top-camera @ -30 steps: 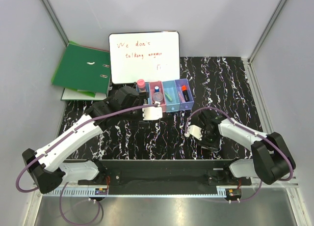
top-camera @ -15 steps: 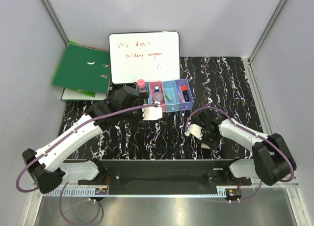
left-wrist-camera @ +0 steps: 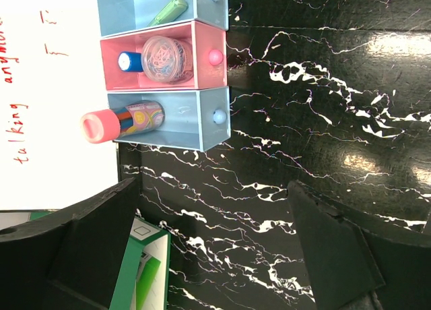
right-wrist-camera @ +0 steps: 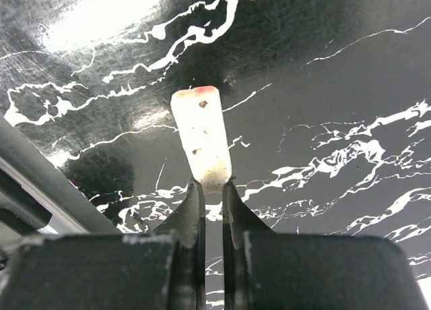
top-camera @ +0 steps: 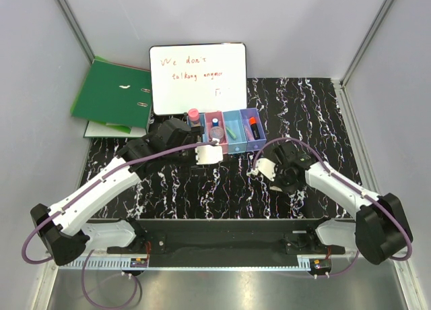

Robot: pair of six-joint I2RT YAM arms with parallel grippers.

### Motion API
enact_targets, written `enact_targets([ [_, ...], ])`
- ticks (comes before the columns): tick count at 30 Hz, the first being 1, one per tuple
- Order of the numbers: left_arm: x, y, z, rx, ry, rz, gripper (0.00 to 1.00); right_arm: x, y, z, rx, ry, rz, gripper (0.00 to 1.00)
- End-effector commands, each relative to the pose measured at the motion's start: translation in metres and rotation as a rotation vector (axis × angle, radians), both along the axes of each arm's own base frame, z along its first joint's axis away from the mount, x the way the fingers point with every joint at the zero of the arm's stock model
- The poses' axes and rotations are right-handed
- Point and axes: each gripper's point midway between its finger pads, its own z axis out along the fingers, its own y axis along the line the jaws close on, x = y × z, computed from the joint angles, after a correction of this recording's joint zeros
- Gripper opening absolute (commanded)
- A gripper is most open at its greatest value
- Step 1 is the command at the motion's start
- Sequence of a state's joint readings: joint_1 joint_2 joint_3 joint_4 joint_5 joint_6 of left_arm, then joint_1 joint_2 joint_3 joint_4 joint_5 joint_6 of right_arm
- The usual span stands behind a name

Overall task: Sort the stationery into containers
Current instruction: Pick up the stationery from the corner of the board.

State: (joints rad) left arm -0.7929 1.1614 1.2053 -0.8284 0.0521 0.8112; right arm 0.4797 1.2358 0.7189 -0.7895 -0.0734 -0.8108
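Sorting is looking nearly done: bins (top-camera: 237, 147) are holding cylinder (left-wrist-camera: 121, 119), tube (left-wrist-camera: 128, 60), pot (left-wrist-camera: 166, 58), stick (left-wrist-camera: 168, 11), marker (top-camera: 254, 128). Right pincer (right-wrist-camera: 212, 185) is pinching the bar (right-wrist-camera: 201, 135) by one end over the tabletop (top-camera: 316, 114), short of the bins. Left pincer (left-wrist-camera: 214, 242) is hanging wide, empty, before them. Bar is awaiting its bin.

Left wrist view cuts the upper light blue bin (left-wrist-camera: 145, 3) at the top edge. From above, left arm (top-camera: 172, 135) hides most of the leftmost bin (top-camera: 201, 127), small pink bar (right-wrist-camera: 202, 138) is too tiny there.

black white-veined table (top-camera: 310, 108), pink, blue, purple bins (top-camera: 237, 147).
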Motion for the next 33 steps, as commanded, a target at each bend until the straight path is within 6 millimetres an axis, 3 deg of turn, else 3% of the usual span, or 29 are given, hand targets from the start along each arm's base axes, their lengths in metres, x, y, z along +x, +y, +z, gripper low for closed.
enact_targets([
  [1,0.007,-0.009,0.016,-0.064,-0.037,0.015,0.99,0.007,0.012,0.016,0.052,-0.042,0.029,0.0],
  [6,0.008,-0.015,0.017,-0.171,0.02,0.087,0.99,0.017,0.021,0.035,0.114,-0.114,0.023,0.0],
  [10,0.007,-0.029,0.021,-0.27,0.089,0.114,0.99,0.034,0.036,0.068,0.207,-0.219,0.009,0.0],
  [15,0.014,-0.058,0.029,-0.405,0.231,0.149,0.99,0.053,0.054,0.113,0.345,-0.359,-0.031,0.0],
  [16,0.019,-0.063,0.038,-0.437,0.24,0.153,0.99,0.055,0.056,0.118,0.358,-0.371,-0.037,0.0],
  [21,0.02,-0.094,0.041,-0.526,0.398,0.146,0.99,0.074,0.063,0.149,0.408,-0.455,-0.073,0.0],
  [27,0.028,-0.127,0.052,-0.619,0.518,0.117,0.99,0.099,0.072,0.179,0.439,-0.528,-0.108,0.0],
  [33,0.029,-0.152,0.055,-0.671,0.631,0.077,0.96,0.11,0.08,0.199,0.463,-0.577,-0.124,0.0],
])
